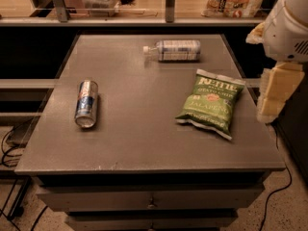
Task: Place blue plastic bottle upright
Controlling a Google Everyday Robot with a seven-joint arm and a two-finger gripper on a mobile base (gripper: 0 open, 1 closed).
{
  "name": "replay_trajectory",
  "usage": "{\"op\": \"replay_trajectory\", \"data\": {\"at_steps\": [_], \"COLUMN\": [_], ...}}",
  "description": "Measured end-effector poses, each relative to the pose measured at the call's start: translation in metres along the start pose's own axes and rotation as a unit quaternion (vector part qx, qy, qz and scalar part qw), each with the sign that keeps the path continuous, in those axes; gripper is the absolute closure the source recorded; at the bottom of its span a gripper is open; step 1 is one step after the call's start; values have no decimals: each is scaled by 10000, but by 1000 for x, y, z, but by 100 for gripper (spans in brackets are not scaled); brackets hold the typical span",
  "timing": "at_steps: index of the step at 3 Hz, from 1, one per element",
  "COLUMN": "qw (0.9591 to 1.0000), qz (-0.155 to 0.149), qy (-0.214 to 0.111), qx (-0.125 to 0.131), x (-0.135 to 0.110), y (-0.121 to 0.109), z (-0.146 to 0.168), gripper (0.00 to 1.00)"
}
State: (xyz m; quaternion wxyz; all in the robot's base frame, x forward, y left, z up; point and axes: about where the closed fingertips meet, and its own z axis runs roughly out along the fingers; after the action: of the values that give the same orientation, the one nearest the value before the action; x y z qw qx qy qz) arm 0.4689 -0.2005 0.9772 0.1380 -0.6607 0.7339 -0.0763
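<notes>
**Inspector:** Item one, the blue plastic bottle point(173, 50). Position?

**Assistant:** Lying on its side at the far end of the table point(139, 146), a little right of centre. White cap points left, label faces up. Nothing touches it.

**Inspector:** Nearest object?

**Assistant:** A green chip bag point(211, 102), flat on the table, nearer the camera and slightly right of the bottle, with a clear gap between them.

**Inspector:** Anything else on the surface?

**Assistant:** A blue-silver can point(86, 103) on the left side, also lying down with its end toward the camera. It is well apart from both the bottle and the bag.

**Inspector:** The gripper point(273, 97)?

**Assistant:** At the right edge of the view, off the table's right side and level with the chip bag — cream-coloured parts hanging below the white arm point(288, 25). It holds nothing and is well apart from the bottle. Whether it is open or closed, I cannot tell.

**Inspector:** Below the table top?

**Assistant:** Drawer fronts point(151, 201) — and cables point(9, 148) on the floor at left.
</notes>
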Motion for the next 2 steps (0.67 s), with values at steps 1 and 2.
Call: {"op": "replay_trajectory", "data": {"at_steps": [1,2], "qw": [9989,9989], "qz": [-395,-396], "qy": [193,193], "qx": [144,145], "x": [-16,-16], "y": [-28,-28], "z": [11,11], "gripper": [0,0]}}
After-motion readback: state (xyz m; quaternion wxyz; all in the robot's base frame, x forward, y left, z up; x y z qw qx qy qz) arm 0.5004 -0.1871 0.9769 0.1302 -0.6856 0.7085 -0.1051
